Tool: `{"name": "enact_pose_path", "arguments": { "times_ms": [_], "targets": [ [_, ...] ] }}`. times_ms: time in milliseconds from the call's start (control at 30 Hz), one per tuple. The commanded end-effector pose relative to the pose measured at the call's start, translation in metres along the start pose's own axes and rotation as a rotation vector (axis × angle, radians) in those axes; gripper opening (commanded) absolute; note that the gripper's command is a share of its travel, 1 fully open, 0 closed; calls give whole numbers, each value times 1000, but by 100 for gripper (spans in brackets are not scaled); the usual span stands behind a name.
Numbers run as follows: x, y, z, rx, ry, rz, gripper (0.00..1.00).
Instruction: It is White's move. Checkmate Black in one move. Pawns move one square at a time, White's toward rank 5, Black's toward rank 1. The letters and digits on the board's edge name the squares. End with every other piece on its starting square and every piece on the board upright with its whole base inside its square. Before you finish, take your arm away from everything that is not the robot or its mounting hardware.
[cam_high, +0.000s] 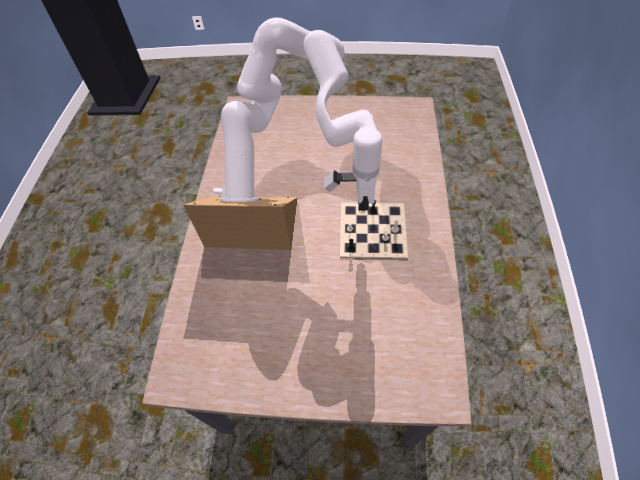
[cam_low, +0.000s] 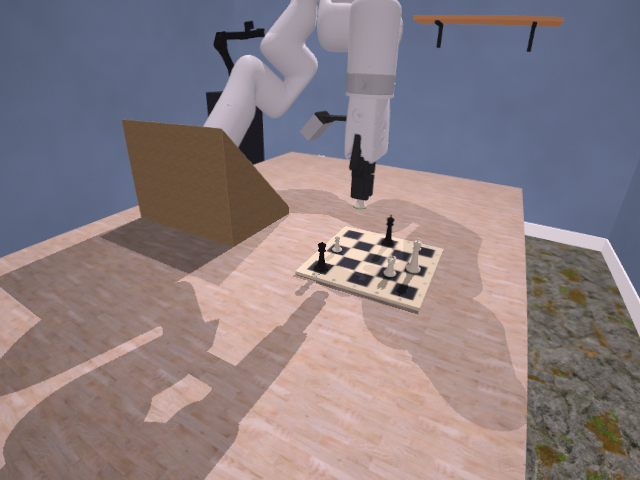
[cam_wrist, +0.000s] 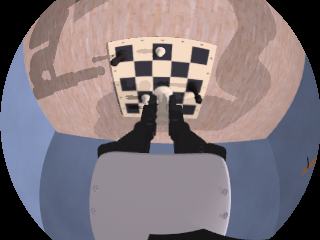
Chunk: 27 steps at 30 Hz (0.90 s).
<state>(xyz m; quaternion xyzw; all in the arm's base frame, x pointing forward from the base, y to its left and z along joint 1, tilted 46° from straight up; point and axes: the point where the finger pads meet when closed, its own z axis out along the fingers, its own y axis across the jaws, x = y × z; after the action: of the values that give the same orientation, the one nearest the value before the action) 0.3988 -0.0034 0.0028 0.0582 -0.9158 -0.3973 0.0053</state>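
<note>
Pincer (cam_low: 360, 198) is clenched on a white chess piece (cam_low: 359, 204), held in the air above the chessboard's (cam_low: 330, 276) far edge, toward the table's (cam_low: 361, 403) far-right side.

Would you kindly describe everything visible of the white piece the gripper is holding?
The white piece is small, pale and smooth, with only its round base showing below the gripper, whose dark fingers are shut on its upper part. It hangs upright in the air above the far edge of the chessboard, touching nothing but the fingers. Its type cannot be told.
</note>
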Motion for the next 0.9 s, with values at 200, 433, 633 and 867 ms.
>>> {"name": "enact_pose_path", "arguments": {
  "times_ms": [200,433,633,867],
  "targets": [
    [-1,34,-3,15,-11,40,0],
    [-1,34,-3,15,-11,40,0],
    [-1,34,2,17,-11,41,0],
    [-2,34,28,17,-11,41,0]
  ]
}}
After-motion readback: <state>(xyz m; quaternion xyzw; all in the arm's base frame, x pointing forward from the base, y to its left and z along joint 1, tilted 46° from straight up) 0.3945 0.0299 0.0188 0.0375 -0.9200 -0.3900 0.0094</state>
